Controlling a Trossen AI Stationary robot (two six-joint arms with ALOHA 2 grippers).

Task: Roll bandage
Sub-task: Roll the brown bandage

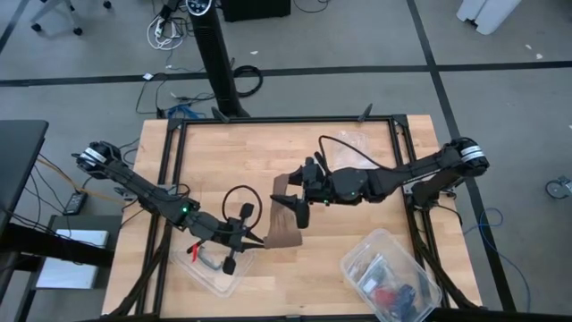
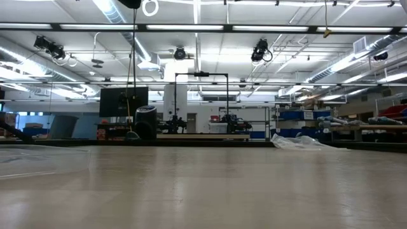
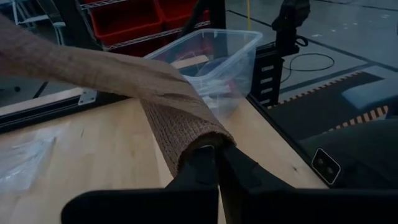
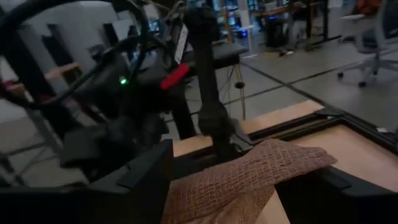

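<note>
Looking past our left gripper [image 3: 217, 163], we see its two dark fingers [image 3: 200, 167] pressed together and clamped on the near end of the bandage [image 3: 177, 118], a brown mesh-weave strip. From the pinch the bandage rises toward 10 o'clock, sagging over the wooden table [image 3: 99, 149]. A clear plastic tub [image 3: 214, 53] stands at 12 o'clock, just behind the bandage, near the black table frame [image 3: 266, 71]. A clear plastic bag [image 3: 22, 158] lies at 9 o'clock.

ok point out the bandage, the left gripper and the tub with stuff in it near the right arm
bandage [image 1: 284, 224]: high view, middle of the brown strip lying on the table.
left gripper [image 3: 217, 163]: left wrist view, where its shut fingertips pinch the bandage end.
clear plastic tub [image 1: 357, 257]: high view, its rim.
</note>
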